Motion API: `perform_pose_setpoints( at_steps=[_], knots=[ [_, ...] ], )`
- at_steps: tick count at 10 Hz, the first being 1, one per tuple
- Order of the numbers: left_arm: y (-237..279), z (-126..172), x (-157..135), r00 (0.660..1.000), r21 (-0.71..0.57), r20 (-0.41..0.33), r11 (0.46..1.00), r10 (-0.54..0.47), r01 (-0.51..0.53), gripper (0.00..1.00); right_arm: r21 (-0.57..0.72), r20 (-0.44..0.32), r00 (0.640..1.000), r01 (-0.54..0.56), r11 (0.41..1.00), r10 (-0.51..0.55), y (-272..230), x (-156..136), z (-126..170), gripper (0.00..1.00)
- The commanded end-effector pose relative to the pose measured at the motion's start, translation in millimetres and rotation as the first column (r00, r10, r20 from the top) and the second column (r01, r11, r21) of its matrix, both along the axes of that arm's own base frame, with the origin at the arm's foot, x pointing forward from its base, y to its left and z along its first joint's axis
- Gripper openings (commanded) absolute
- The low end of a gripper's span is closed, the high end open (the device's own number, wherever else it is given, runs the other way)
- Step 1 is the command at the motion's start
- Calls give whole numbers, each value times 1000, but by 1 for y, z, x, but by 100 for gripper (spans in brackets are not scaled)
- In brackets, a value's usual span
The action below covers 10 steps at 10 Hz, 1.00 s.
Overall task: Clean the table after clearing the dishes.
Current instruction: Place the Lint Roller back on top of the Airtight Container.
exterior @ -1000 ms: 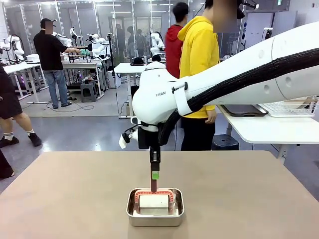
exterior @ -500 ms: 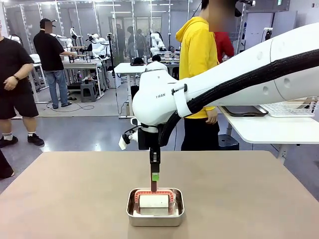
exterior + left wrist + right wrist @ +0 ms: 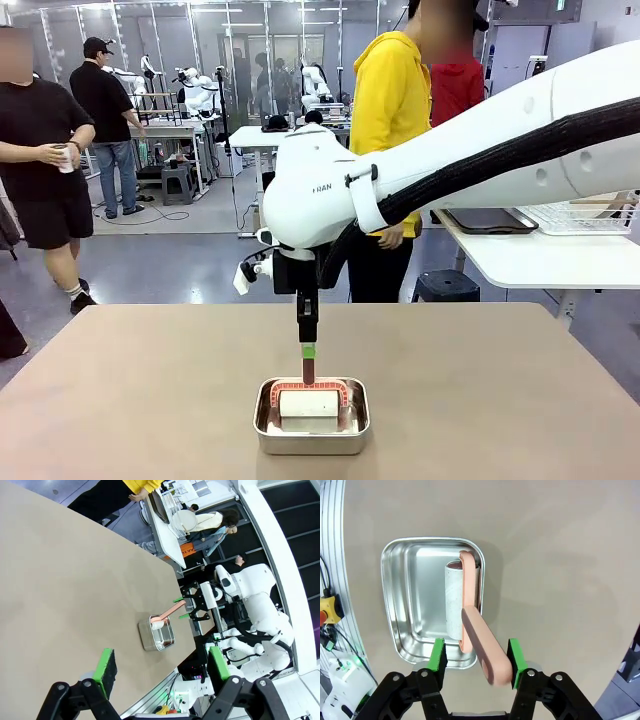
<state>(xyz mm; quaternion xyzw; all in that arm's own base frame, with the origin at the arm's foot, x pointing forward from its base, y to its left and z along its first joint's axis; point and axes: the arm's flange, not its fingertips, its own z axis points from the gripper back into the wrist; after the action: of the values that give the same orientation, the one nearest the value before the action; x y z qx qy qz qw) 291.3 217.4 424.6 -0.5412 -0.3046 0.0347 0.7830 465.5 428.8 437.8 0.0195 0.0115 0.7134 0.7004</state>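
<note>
The right gripper point(image 3: 476, 659) hangs above the steel pan point(image 3: 311, 416) near the robot's edge of the surface point(image 3: 480, 380), and its jaws have just let go. A second ago they were pinched on the pink handle of the lint roller point(image 3: 470, 615); now the green pads stand apart on either side of it, with a gap showing at least on one side in the right wrist view. The roller's white drum lies in the pan while the handle leans up between the open pads. In the front view the wrist also sits slightly higher than before.

This looks like the roller being put back, which suggests the wiping is done. No dishes remain on the surface; its beige top is bare around the pan.

The left gripper point(image 3: 162, 667) is raised well off to one side, its jaws wide and holding nothing.
</note>
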Motion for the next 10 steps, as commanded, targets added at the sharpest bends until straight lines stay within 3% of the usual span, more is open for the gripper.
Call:
perform_pose_setpoints(
  at_steps=[1, 4, 6, 7, 10],
  knots=[
    [-1, 3, -2, 1000, -17, 15, 1000, 3, -3, 93, -21, 34, 999, 27, 999, -26, -5, -15, 12, 76],
    [-1, 3, -2, 1000, -17, 15, 1000, 3, -3, 93, -17, 38, 998, 42, 999, -41, -6, -16, 19, 100],
    [-1, 3, -2, 1000, -17, 15, 1000, 3, -3, 93, -17, 20, 995, 94, 995, -94, -13, -7, 22, 100],
    [-1, 3, -2, 1000, -17, 15, 1000, 3, -3, 93, 2, 25, 999, 24, 1000, -24, -3, -6, 23, 100],
    [-1, 3, -2, 1000, -17, 15, 1000, 3, -3, 93, 2, 25, 999, 24, 1000, -24, -3, -6, 23, 100]
  ],
)
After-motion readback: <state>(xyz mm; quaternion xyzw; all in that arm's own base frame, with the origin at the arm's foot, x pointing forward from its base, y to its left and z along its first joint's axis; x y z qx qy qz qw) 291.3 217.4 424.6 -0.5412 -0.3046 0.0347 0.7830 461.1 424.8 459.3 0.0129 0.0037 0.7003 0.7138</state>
